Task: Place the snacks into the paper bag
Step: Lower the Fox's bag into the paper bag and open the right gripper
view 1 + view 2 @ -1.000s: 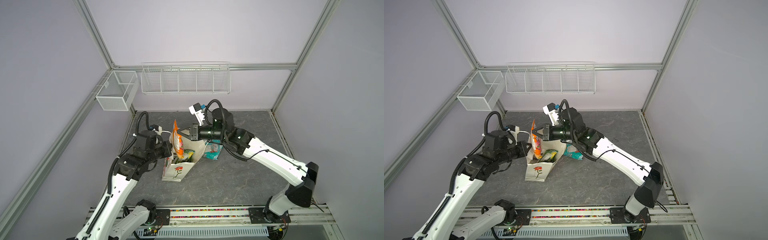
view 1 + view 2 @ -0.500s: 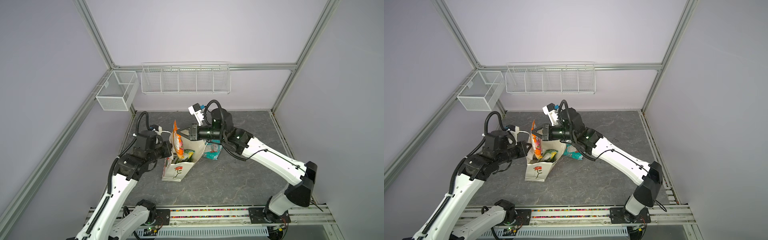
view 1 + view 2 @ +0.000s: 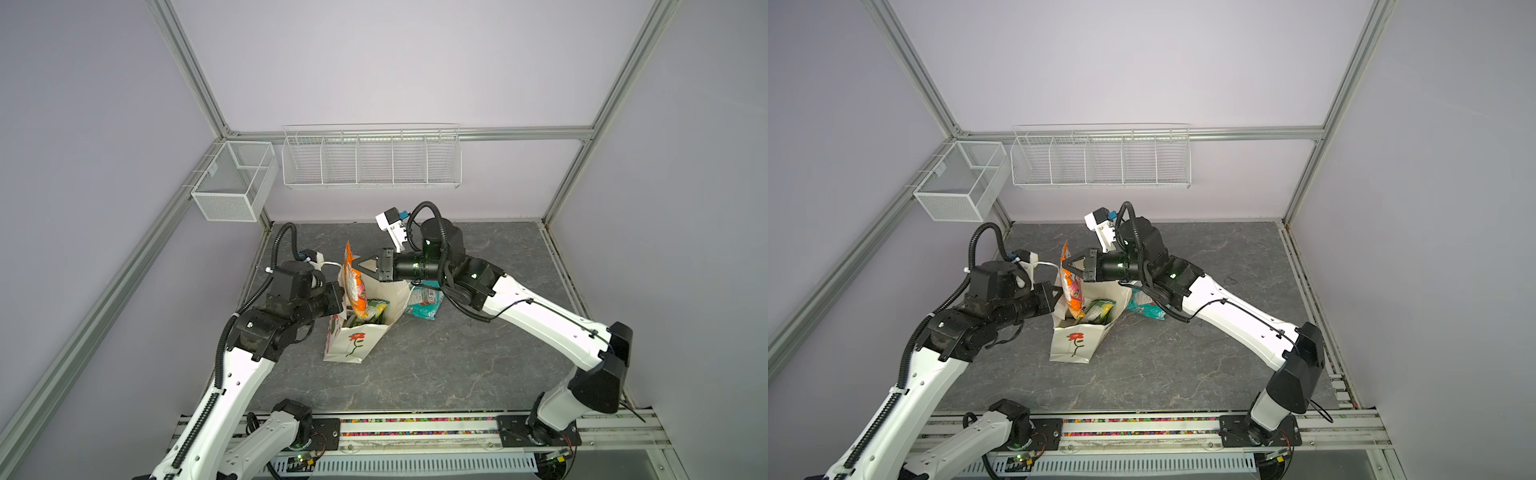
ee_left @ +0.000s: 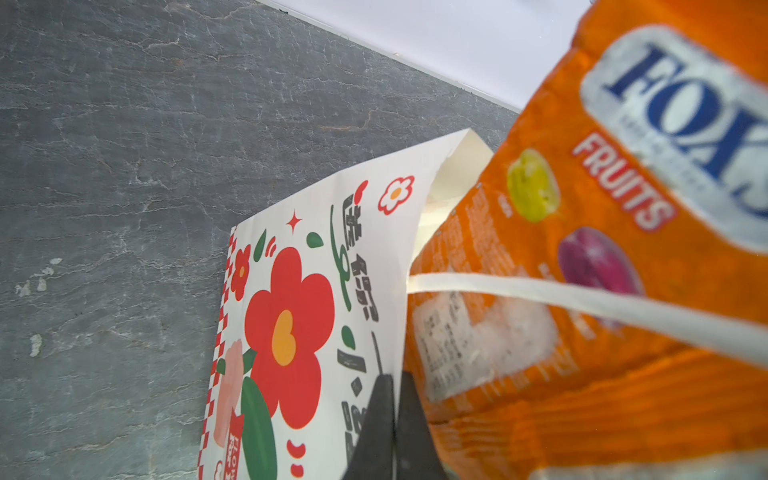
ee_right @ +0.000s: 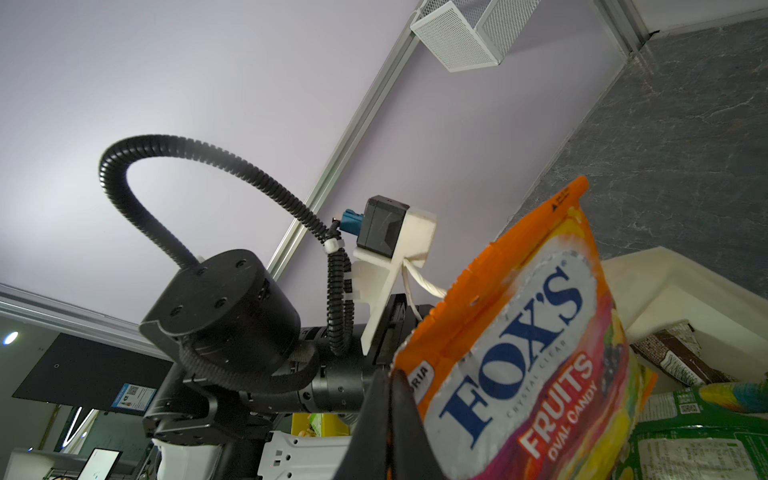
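The white paper bag (image 3: 349, 345) (image 3: 1073, 345) with a red flower stands open on the grey table. My left gripper (image 3: 341, 297) (image 4: 392, 376) is shut on the wall of the paper bag (image 4: 316, 291) at its mouth. My right gripper (image 3: 353, 266) (image 5: 390, 372) is shut on the edge of the orange FOX'S bag (image 3: 355, 286) (image 5: 532, 353). That packet hangs upright with its lower end inside the mouth. A yellow-green packet (image 3: 374, 309), a green bag (image 5: 698, 440) and a dark-brown bar (image 5: 673, 353) lie inside. A teal bag (image 3: 424, 301) (image 3: 1144, 309) lies on the table to the right of the paper bag.
A long white wire basket (image 3: 370, 160) and a small mesh basket (image 3: 232, 183) hang on the back walls. The arms' base rail (image 3: 415, 424) runs along the front edge. A white cord handle (image 4: 582, 303) crosses in front of the orange packet.
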Robot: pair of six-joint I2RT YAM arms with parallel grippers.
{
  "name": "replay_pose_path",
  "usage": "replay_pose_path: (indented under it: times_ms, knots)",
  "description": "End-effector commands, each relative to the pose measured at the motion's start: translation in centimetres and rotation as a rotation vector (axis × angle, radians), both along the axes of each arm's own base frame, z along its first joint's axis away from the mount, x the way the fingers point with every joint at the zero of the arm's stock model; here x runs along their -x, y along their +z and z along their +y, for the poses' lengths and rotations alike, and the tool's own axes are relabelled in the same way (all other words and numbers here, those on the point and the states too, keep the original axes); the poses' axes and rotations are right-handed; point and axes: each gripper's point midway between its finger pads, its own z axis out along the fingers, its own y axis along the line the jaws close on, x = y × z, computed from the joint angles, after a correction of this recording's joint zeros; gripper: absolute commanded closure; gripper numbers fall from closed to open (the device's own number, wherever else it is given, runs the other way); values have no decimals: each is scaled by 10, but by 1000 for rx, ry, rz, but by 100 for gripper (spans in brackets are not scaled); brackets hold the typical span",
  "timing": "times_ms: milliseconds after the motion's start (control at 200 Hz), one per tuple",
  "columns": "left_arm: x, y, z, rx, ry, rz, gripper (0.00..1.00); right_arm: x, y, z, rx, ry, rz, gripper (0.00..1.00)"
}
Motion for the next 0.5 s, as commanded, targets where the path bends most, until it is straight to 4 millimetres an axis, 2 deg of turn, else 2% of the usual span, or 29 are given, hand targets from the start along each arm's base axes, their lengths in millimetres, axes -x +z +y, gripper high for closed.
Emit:
replay_pose_path:
  times_ms: [0,280,370,495]
  knots:
    - [0,7,5,-3,15,-33,100,2,10,4,-50,12,-18,91]
    - [1,7,6,-6,18,-35,100,3,8,4,-47,13,-14,84]
    - [1,8,6,-5,20,-36,100,4,9,2,-45,16,-17,74]
    - [1,8,7,-7,22,-38,100,6,11,-2,-34,11,-35,66]
